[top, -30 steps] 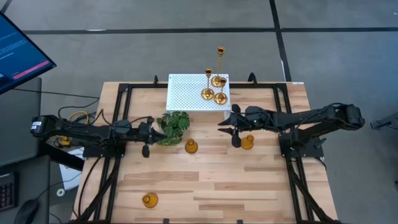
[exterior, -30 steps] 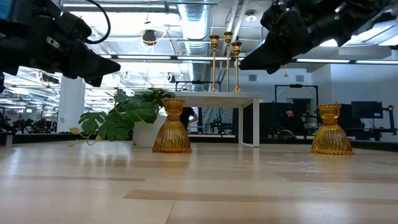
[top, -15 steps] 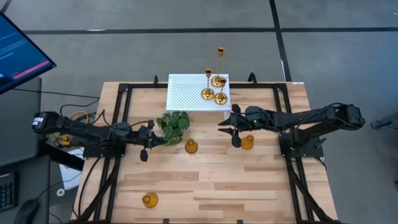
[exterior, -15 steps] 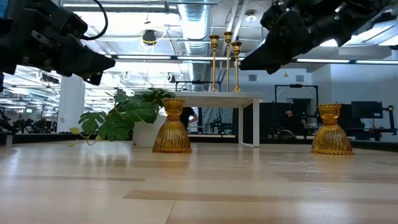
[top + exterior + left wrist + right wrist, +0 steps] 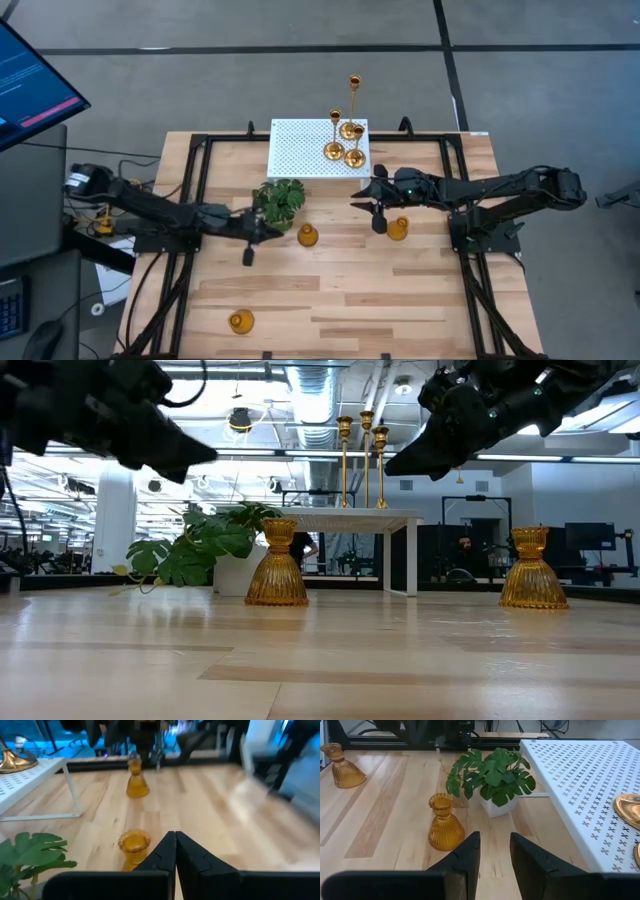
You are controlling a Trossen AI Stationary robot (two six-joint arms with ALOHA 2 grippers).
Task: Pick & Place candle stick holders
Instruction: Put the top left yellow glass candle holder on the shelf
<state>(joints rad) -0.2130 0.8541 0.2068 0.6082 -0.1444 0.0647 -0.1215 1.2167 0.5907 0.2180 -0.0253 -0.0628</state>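
Observation:
Three squat amber holders stand on their wide bases on the wooden table: one in the middle (image 5: 308, 236), one to its right (image 5: 398, 229), one near the front left (image 5: 240, 322). Three tall gold holders (image 5: 349, 128) stand on the white perforated platform (image 5: 300, 148). My left gripper (image 5: 270, 229) is shut and empty above the table, just left of the middle holder (image 5: 134, 845). My right gripper (image 5: 356, 205) is open and empty above the table, between the middle holder (image 5: 442, 822) and the right one.
A green leafy plant in a white pot (image 5: 279, 203) stands beside my left gripper, between it and the platform. Black frame rails (image 5: 190, 190) run along the table's sides. Bare wood lies toward the near edge (image 5: 350, 300).
My left gripper has gone toward the table's right edge and a little toward its near edge, closer to the middle amber holder. The holders have kept still.

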